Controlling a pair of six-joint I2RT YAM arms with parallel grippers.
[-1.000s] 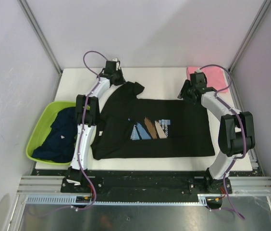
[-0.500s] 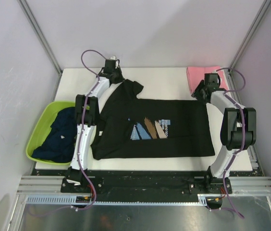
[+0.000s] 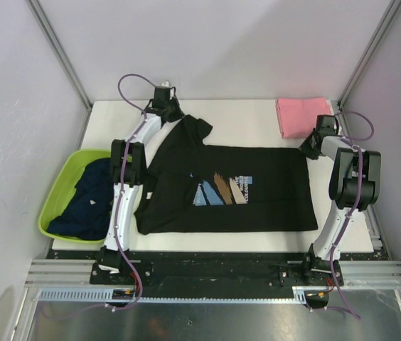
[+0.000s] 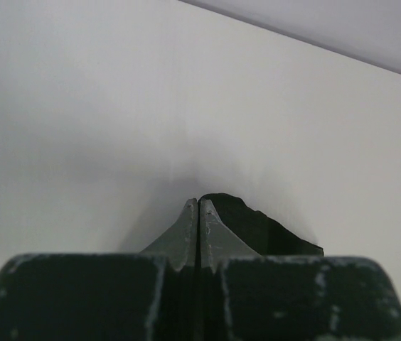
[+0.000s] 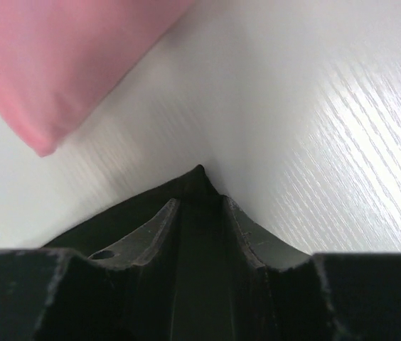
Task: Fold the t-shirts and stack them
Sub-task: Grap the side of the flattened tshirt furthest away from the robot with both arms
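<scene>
Black shirt [image 3: 229, 192] spread flat on bench [image 3: 243, 110], print up, neck to the left, hem to the right. Pink shirt [image 3: 300, 116] folded, just beyond its far-right corner, apart from it. Navy shirts [image 3: 87, 202] heaped unfolded in green basin [image 3: 62, 186], left of it.

Left fingers [image 4: 186, 231] clenched tight at the far sleeve. Black cloth right beside the tips in wrist view; cannot tell whether a thin edge is caught between. Right fingers [image 5: 159, 224] part way apart, astride the far hem corner, cloth lying in the gap. Cannot tell whether pinched or only straddled.

Step, as judged: taking the far edge at both ends for a lengthwise fold toward the near edge. Task looks early: one shirt folded, one laid out, rest waiting.

To do it well:
- Close right fully on the corner ahead of any lift.
- Check left for real cloth; regrasp deeper on the sleeve if bare.
- Raise both ends together, level, edge taut.
- Carry over the print toward the near edge, low enough to avoid ballooning.
- Lay far edge on near edge, no skew.
- Stay clear of pink shirt on the right-side lift.
</scene>
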